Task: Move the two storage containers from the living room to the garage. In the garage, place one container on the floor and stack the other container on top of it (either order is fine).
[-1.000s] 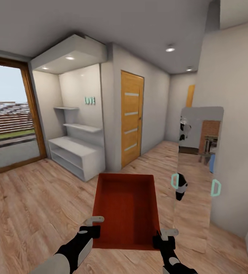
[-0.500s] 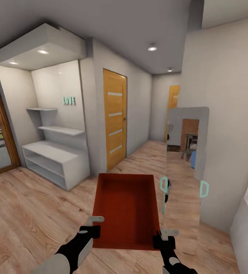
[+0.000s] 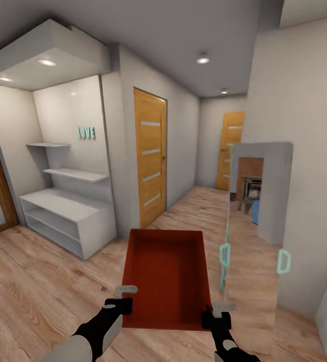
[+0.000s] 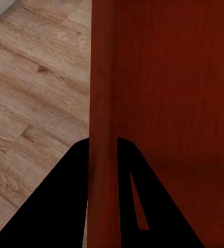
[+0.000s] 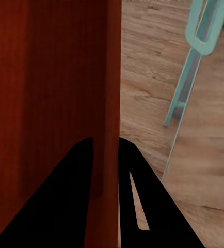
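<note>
Bin [image 3: 164, 276] carried over wood floor [image 3: 42, 281], left gripper [image 3: 123, 297] and right gripper [image 3: 217, 310] each clamped on a side wall; mirror [image 3: 256, 241] just right of bin, risk of clipping it.

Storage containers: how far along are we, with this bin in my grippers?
Done: one storage container is lifted, the left gripper and right gripper each clamped on a side wall near its close end. In hand: carrying it over light wood plank floor towards a hallway with wooden doors. Left: reaching the garage, setting it down, then fetching and stacking the second container.
</note>
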Available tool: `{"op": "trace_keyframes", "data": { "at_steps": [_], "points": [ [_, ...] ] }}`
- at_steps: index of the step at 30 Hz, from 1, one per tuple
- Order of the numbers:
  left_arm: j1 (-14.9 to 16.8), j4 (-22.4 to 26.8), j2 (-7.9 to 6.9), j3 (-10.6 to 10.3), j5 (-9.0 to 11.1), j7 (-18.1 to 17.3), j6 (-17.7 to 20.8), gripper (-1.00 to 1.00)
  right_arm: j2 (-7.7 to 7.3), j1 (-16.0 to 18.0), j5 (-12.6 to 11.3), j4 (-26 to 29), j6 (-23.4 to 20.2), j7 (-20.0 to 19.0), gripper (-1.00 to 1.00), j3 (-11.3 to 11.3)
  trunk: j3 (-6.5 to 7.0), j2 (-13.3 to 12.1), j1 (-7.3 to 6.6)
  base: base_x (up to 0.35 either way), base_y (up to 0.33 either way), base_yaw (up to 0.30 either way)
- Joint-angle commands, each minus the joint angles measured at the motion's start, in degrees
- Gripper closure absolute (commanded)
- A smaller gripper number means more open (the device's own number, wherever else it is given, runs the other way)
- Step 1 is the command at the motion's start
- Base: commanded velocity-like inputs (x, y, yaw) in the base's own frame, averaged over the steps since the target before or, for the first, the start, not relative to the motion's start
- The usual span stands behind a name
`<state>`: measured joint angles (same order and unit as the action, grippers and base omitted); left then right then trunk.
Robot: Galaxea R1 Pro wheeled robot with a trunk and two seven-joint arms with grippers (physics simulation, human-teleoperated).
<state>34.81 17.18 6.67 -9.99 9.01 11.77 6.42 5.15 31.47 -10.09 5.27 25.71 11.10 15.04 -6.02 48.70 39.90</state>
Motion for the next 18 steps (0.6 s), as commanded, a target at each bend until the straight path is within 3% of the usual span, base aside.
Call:
{"op": "trace_keyframes", "data": {
  "at_steps": [1, 14, 18],
  "points": [
    [0.0, 0.01, -0.08, -0.12, 0.39, 0.62, 0.35, 1.0, 0.03, 0.08, 0.88, 0.13, 2.15, -0.21, 1.0, -0.45, -0.09, 0.07, 0.04, 0.322, 0.125, 0.0],
    [0.0, 0.05, -0.08, -0.12, 0.39, 0.62, 0.35, 1.0, -0.04, 0.08, 1.04, 0.15, 2.15, -0.21, 1.0, -0.45, -0.09, 0.07, 0.04, 0.322, 0.125, -0.001],
    [0.0, 0.05, -0.08, -0.12, 0.39, 0.62, 0.34, 1.0, 0.02, 0.08, 1.02, 0.16, 2.15, -0.21, 1.0, -0.45, -0.09, 0.07, 0.04, 0.322, 0.125, -0.136]
  ]
}}
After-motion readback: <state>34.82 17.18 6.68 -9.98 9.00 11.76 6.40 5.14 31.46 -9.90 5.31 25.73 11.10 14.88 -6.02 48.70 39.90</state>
